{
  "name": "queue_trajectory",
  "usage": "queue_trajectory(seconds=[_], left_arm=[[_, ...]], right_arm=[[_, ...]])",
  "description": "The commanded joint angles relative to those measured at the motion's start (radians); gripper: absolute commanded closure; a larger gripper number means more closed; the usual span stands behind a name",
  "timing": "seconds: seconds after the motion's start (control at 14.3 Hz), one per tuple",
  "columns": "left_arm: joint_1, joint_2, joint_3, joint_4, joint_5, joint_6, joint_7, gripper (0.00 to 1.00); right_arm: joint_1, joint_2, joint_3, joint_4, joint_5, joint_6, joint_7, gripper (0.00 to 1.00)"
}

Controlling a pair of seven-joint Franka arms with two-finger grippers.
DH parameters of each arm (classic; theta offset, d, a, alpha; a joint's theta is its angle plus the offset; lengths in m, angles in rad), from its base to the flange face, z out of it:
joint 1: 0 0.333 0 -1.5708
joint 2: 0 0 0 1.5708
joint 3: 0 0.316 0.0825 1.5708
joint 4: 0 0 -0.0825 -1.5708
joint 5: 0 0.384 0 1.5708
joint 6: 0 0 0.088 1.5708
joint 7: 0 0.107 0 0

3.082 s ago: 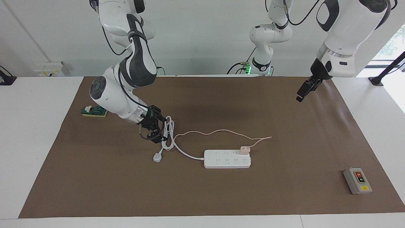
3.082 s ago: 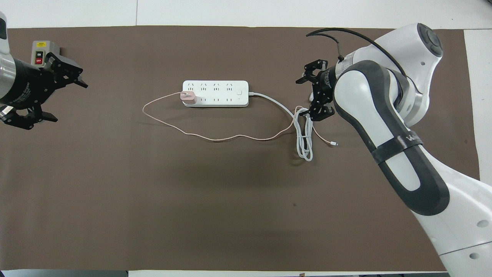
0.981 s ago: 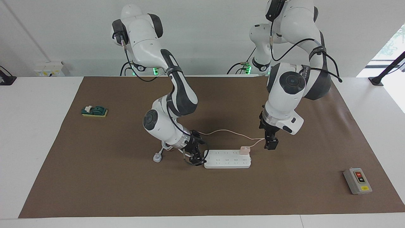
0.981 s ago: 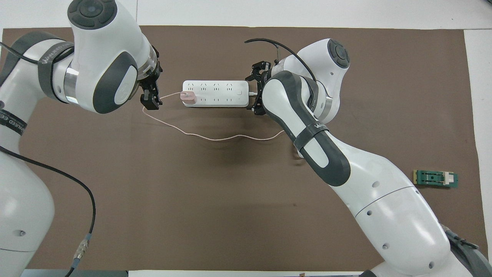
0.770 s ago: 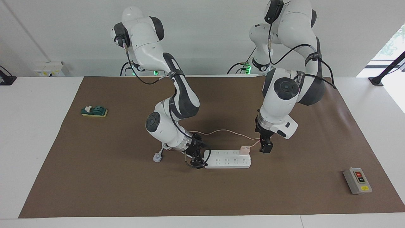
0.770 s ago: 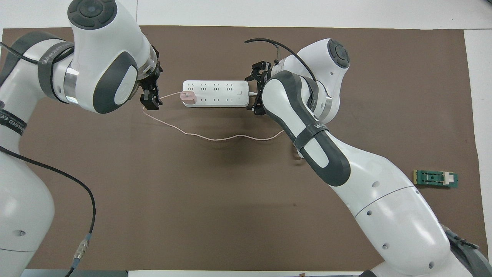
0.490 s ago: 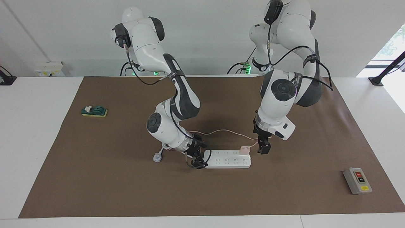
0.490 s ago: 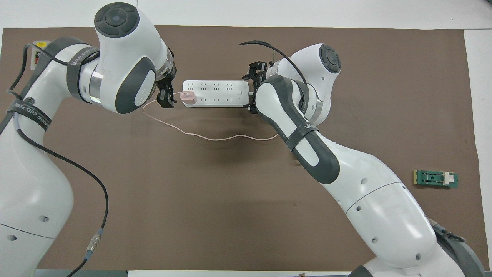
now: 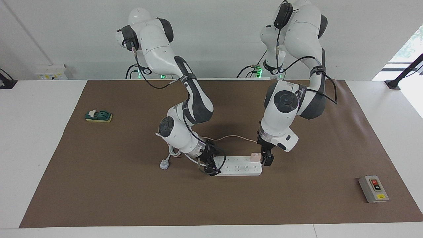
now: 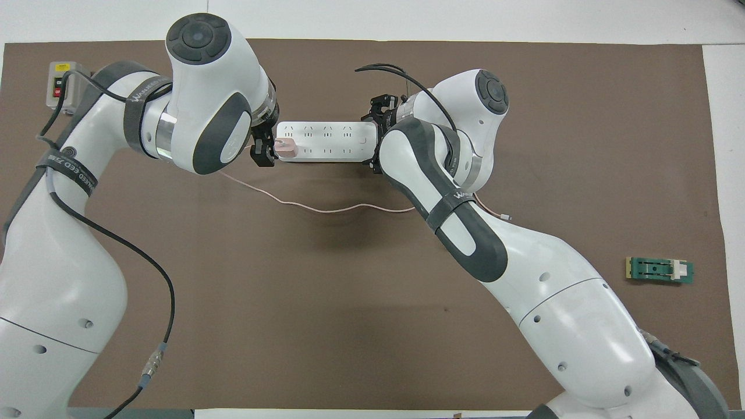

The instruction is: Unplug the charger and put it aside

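Observation:
The pale pink charger (image 9: pixel 255 157) is plugged into the long white power strip (image 9: pixel 236 167), at the strip's end toward the left arm; it also shows in the overhead view (image 10: pixel 287 147). Its thin pink cable (image 9: pixel 231 136) runs over the mat on the side nearer to the robots. My left gripper (image 9: pixel 267 159) hovers beside the charger, at that end of the strip (image 10: pixel 326 141). My right gripper (image 9: pixel 210 165) is open, astride the strip's cord end, and also shows from overhead (image 10: pixel 375 137). Whether either gripper touches anything I cannot tell.
A brown mat (image 9: pixel 132 198) covers the table. The strip's white three-pin plug (image 9: pixel 164 164) and cord lie beside the right arm's wrist. A green switch block (image 9: pixel 98 116) sits toward the right arm's end, a grey button box (image 9: pixel 373 188) toward the left arm's end.
Both grippers have come in from the table's ends to the strip. In the last second the left gripper closed in on the charger and the right gripper stayed at the strip's cord end.

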Motion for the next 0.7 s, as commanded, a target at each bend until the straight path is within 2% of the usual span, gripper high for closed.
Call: queue_trajectory(seconds=[0.0, 0.63], left_arm=[[-0.018, 0.021, 0.012, 0.024, 0.024, 0.004, -0.014, 0.0], [-0.051, 0.039, 0.052, 0.026, 0.026, 0.007, -0.012, 0.0]], right_arm=[[0.0, 0.019, 0.003, 0.019, 0.015, 0.019, -0.038, 0.0], [-0.014, 0.045, 0.003, 0.023, 0.018, 0.025, -0.072, 0.0]])
